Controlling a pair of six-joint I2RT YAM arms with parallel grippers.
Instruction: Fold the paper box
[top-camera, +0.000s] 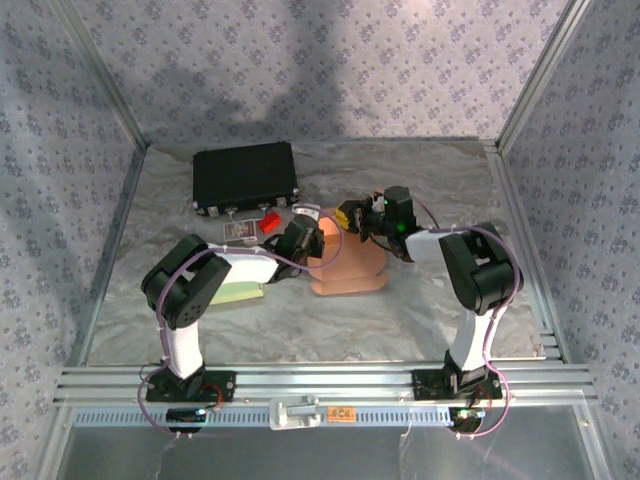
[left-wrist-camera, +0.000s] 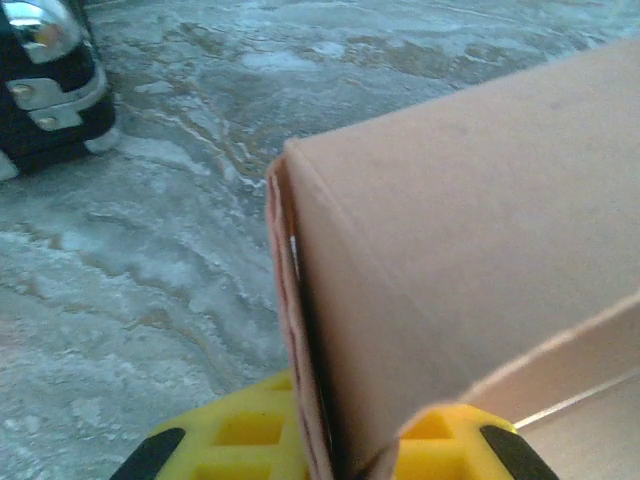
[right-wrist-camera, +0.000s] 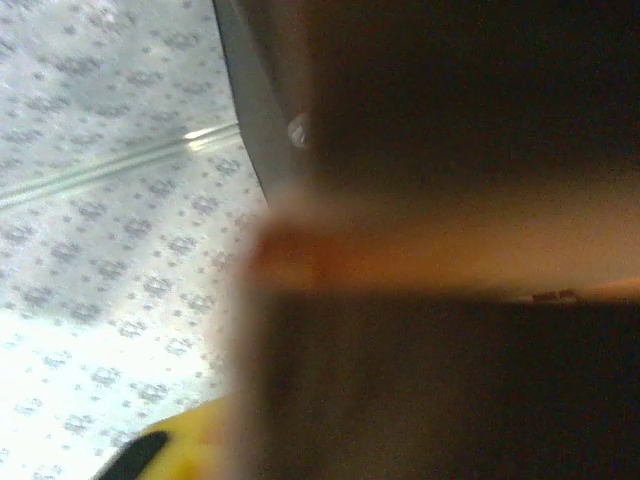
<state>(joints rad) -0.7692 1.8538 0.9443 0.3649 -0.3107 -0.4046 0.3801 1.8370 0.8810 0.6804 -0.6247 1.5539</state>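
Two grippers worked at the brown paper box (top-camera: 350, 268), which sat mid-frame in the top view on the crinkled table cover (top-camera: 420, 310), below and right of the black case (top-camera: 245, 178). The step in hand looked like creasing a side wall. Done well, one arm would pin the wall at its fold while the other pressed the flap slowly, so the base did not slide. The left gripper (left-wrist-camera: 345, 455) had its yellow fingers (left-wrist-camera: 240, 440) clamped on the box's upright wall. The right gripper (top-camera: 362, 218) sat at the box's upper edge. Its own view was blurred, so how its jaws stood could not be told.
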